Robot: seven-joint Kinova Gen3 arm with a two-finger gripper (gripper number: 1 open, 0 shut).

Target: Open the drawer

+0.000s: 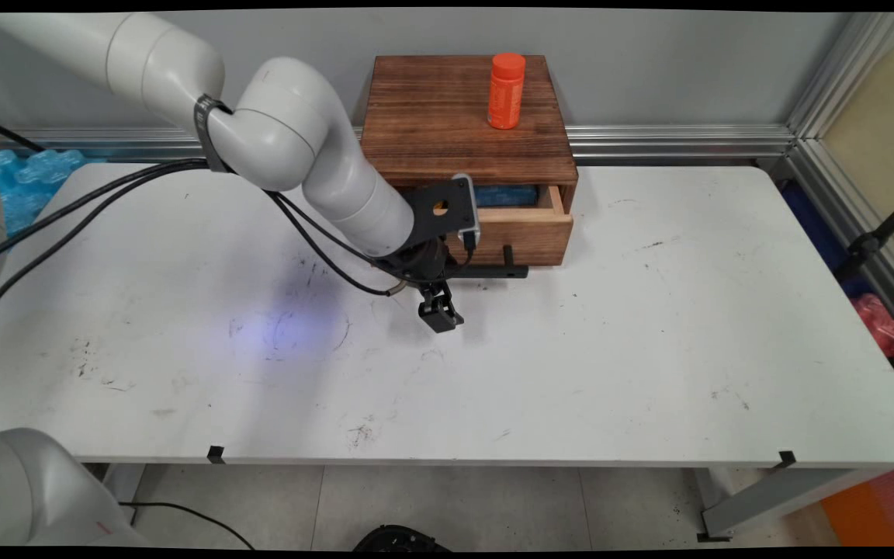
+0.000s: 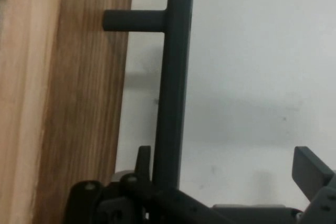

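Hovering low over the scuffed white table (image 1: 610, 349), my black two-finger gripper (image 1: 439, 314) sits just in front of the dark wooden box with a single drawer (image 1: 455, 116). My fingers stand wide apart and grip nothing; in the hand view one finger (image 2: 312, 171) shows at the right, well clear of the bar, while the other lies close against the bar's near end.

Between them passes the drawer's black bar handle (image 2: 173, 82), its long axis running parallel to the drawer front, level along the table and across the main view from left to right. A short post joins it to the light wooden drawer front (image 1: 524, 233).

That drawer is pulled partly out toward the table's near side, and something blue (image 1: 505, 196) lies inside it; I cannot tell what it is.

On the box's top, toward its right rear, an orange cylindrical bottle with an orange cap (image 1: 506, 90) stands upright.
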